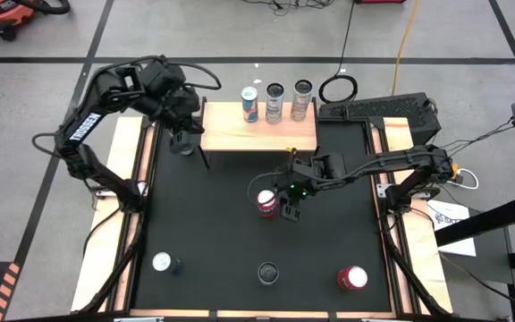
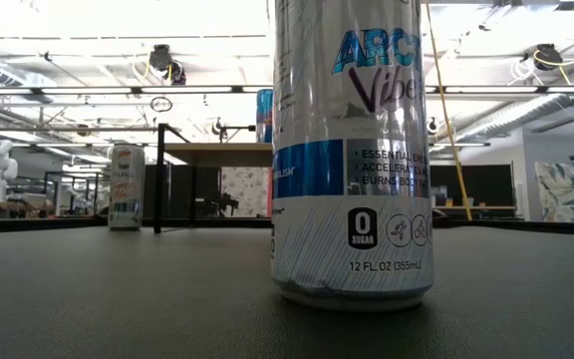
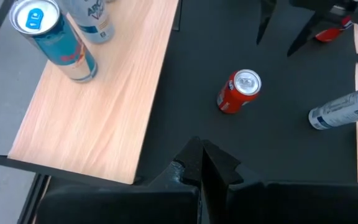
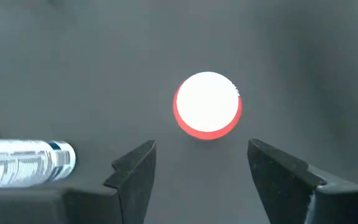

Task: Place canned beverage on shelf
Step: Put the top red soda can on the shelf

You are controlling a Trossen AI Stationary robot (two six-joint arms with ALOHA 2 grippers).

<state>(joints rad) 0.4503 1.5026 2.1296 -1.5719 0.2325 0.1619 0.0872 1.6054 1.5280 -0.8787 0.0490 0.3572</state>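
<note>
The shelf [image 1: 257, 127], a light-wood board on black legs, stands at the table's far middle. Three cans [image 1: 274, 101] stand in a row along its far edge. A red can [image 1: 266, 203] stands upright on the black table, near its middle. My right gripper [image 1: 289, 204] hovers just to the can's right. It is open, and in the right wrist view the can [image 4: 207, 104] lies ahead of the spread fingers, not between them. My left gripper [image 3: 201, 165] is shut and holds nothing, raised beside the shelf's left end [image 1: 206, 134].
Three more cans stand near the front edge: a silver-topped one [image 1: 162, 262] at left, a white-and-blue one [image 1: 267, 273] in the middle, filling the low view [image 2: 352, 150], and a red one [image 1: 351, 278] at right. Pale wooden strips [image 1: 132, 224] edge the table.
</note>
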